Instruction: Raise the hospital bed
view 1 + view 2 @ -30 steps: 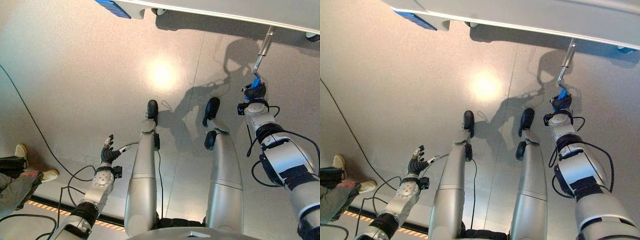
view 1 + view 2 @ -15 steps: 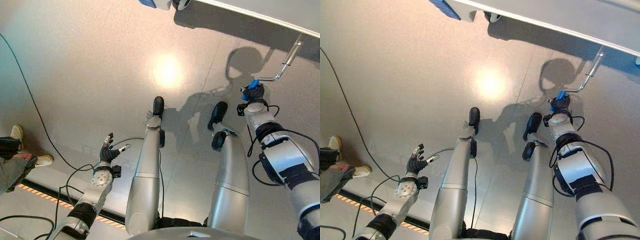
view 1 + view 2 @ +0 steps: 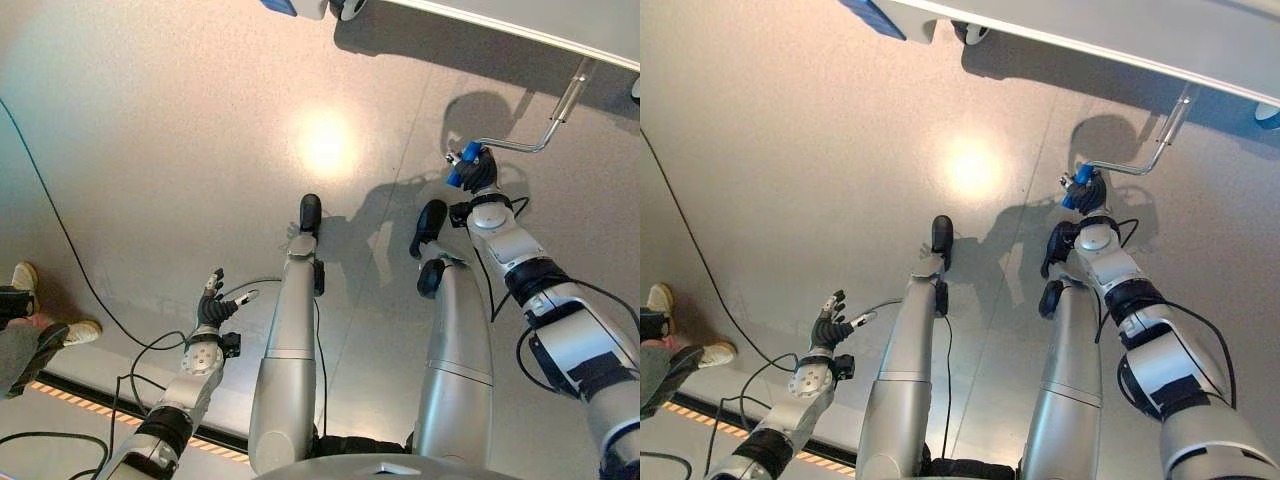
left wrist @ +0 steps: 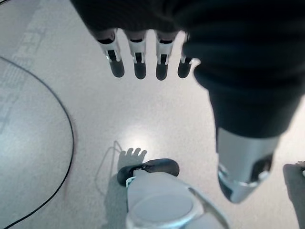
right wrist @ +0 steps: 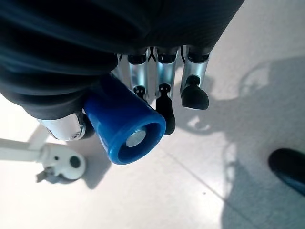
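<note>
The hospital bed's pale frame (image 3: 520,22) runs along the far edge of the scene. A bent metal crank rod (image 3: 535,128) hangs down from it and ends in a blue handle (image 3: 462,165). My right hand (image 3: 480,172) is shut on that blue handle (image 5: 128,131), with the fingers (image 5: 164,102) curled round it. My left hand (image 3: 212,305) hangs low at the left, open above the floor, its fingers (image 4: 138,62) straight and holding nothing.
A bed castor (image 3: 973,32) and a blue part (image 3: 872,16) of the bed show at the far edge. A second castor (image 5: 64,164) stands near my right hand. A person's shoes (image 3: 45,325) are at the left. An orange-striped strip (image 3: 90,400) crosses the floor near me.
My right hand has swung the blue handle to the left, so the crank rod has turned. The view shifted a little. The left hand has stayed put.
</note>
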Tool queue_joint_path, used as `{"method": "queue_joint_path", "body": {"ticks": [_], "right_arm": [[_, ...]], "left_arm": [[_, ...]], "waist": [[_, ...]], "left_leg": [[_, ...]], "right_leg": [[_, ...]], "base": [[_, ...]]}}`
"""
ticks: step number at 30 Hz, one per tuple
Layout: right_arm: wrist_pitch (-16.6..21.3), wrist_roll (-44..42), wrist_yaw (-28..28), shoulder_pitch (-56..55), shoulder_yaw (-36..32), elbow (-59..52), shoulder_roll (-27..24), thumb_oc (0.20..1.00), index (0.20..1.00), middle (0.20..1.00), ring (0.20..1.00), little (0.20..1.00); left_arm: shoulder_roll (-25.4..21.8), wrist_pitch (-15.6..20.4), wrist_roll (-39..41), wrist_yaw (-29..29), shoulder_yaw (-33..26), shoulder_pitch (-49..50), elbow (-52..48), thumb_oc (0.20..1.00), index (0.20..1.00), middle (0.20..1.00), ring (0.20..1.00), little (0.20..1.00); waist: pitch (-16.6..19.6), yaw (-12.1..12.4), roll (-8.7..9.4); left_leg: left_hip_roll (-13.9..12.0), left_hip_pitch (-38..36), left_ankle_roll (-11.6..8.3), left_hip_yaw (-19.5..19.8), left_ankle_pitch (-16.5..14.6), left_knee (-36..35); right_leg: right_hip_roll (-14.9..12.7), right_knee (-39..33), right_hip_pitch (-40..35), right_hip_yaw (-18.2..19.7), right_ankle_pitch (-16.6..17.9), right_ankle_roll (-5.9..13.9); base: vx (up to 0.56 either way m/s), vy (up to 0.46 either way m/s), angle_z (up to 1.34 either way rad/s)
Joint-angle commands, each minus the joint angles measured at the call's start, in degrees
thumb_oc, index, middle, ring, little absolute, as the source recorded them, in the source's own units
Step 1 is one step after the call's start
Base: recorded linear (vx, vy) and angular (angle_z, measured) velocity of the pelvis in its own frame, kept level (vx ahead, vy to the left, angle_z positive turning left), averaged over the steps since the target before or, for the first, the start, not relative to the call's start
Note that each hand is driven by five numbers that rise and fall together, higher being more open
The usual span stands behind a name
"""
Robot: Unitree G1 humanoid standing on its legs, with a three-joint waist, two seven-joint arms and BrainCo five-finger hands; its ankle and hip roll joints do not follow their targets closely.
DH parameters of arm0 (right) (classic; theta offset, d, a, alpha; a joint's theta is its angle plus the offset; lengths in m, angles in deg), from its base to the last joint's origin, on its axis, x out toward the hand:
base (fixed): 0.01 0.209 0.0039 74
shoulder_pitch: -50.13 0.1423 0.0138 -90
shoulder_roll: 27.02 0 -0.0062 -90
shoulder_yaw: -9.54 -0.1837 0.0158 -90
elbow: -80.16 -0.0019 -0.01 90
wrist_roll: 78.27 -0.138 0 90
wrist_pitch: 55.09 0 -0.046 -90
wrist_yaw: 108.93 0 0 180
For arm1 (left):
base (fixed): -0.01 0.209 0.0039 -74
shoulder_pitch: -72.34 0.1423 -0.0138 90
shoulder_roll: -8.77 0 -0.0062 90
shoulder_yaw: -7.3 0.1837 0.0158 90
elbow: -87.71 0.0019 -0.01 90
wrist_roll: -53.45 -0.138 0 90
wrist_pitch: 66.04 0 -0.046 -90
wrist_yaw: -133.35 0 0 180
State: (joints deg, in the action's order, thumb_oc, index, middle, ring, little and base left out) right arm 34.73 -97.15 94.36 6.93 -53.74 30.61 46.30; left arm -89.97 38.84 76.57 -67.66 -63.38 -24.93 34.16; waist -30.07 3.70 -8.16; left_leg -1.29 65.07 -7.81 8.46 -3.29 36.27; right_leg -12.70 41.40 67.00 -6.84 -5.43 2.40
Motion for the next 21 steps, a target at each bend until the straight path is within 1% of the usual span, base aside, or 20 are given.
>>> {"method": "queue_joint_path", "body": {"ticks": [1,5,6,13,14,18,19,21], "right_arm": [[15.15,1.45,-3.06,10.54,0.15,-18.16,3.76,0.2,0.2,0.2,0.2,0.2],[16.08,-0.11,-3.27,8.04,-1.38,-21.02,3.08,0.2,0.2,0.2,0.2,0.2],[17.59,-3.71,-4.32,5.08,-3.54,-24.13,2.87,0.2,0.2,0.2,0.2,0.2],[20.85,-11.75,-7.49,-3.06,-9.05,-31.24,2.87,0.2,0.2,0.2,0.2,0.2],[21.13,-12.91,-7.97,-4.79,-10.09,-32.36,2.86,0.2,0.2,0.2,0.2,0.2],[21.6,-14.09,-8.65,-6.87,-11.3,-33.29,3.15,0.2,0.2,0.2,0.2,0.2],[21.7,-14.94,-9.05,-8.5,-12.52,-34.21,2.88,0.2,0.2,0.2,0.2,0.2],[22.07,-16.16,-9.82,-10.09,-13.81,-35.35,2.78,0.2,0.2,0.2,0.2,0.2]], "left_arm": [[-0.95,-0.15,-2.97,-0.85,-1.41,2.74,2.65,1.0,1.0,1.0,1.0,1.0],[-0.6,-0.23,-3.4,-0.4,-1.67,2.74,3.28,1.0,1.0,1.0,1.0,1.0],[0.13,-0.52,-3.59,0.29,-2.21,2.62,5.09,1.0,1.0,1.0,1.0,1.0],[1.44,-0.94,-4.69,2.92,-3.25,2.88,8.27,1.0,1.0,1.0,1.0,1.0],[1.85,-1.35,-5.2,3.63,-3.69,3.08,9.54,1.0,1.0,1.0,1.0,1.0],[2.2,-1.72,-6.27,4.36,-4.11,2.97,11.58,1.0,1.0,1.0,1.0,1.0],[2.38,-1.61,-6.51,4.89,-4.57,3.07,11.77,1.0,1.0,1.0,1.0,1.0],[2.49,-1.67,-7.09,5.29,-4.91,3.49,12.08,1.0,1.0,1.0,1.0,1.0]], "waist": [[0.27,1.18,1.53],[0.27,0.81,1.62],[0.27,0.23,1.82],[0.27,-1.53,1.94],[0.27,-2.05,2.11],[0.27,-2.54,2.26],[0.27,-2.92,2.17],[0.27,-3.18,2.14]], "left_leg": [[2.17,-5.74,4.98,-5.71,-0.55,-2.83],[1.9,-7.93,4.81,-6.17,-0.11,-4.27],[1.45,-10.61,4.59,-6.63,0.47,-6.01],[0.87,-19.82,3.5,-7.79,2.92,-12.58],[0.6,-22.29,3.47,-8.37,3.26,-14.12],[0.31,-25.08,3.11,-8.56,3.91,-15.63],[0.17,-27.25,2.84,-8.64,4.23,-16.82],[-0.18,-29.28,2.59,-8.83,4.49,-17.64]], "right_leg": [[-1.26,-1.68,-8.67,3.9,-0.79,6.14],[-0.94,-3.05,-10.58,3.85,-0.36,6.13],[-0.35,-4.72,-12.86,3.76,0.05,6.14],[1.05,-11.08,-21.17,3.77,1.87,6.39],[1.44,-12.17,-22.99,4.06,2.21,6.43],[1.59,-13.38,-25.66,3.88,2.44,6.48],[1.85,-14.31,-27.48,3.98,2.42,6.42],[1.98,-15.16,-29.3,3.76,2.56,6.43]], "base": [[-0.04,0.007,-0.2],[-0.04,-0.009,-0.1],[-0.05,-0.011,-0.04],[-0.06,-0.055,-0.16],[-0.04,-0.036,-0.04],[-0.03,-0.057,-0.05],[-0.03,-0.062,-0.09],[-0.02,-0.064,-0.08]]}}
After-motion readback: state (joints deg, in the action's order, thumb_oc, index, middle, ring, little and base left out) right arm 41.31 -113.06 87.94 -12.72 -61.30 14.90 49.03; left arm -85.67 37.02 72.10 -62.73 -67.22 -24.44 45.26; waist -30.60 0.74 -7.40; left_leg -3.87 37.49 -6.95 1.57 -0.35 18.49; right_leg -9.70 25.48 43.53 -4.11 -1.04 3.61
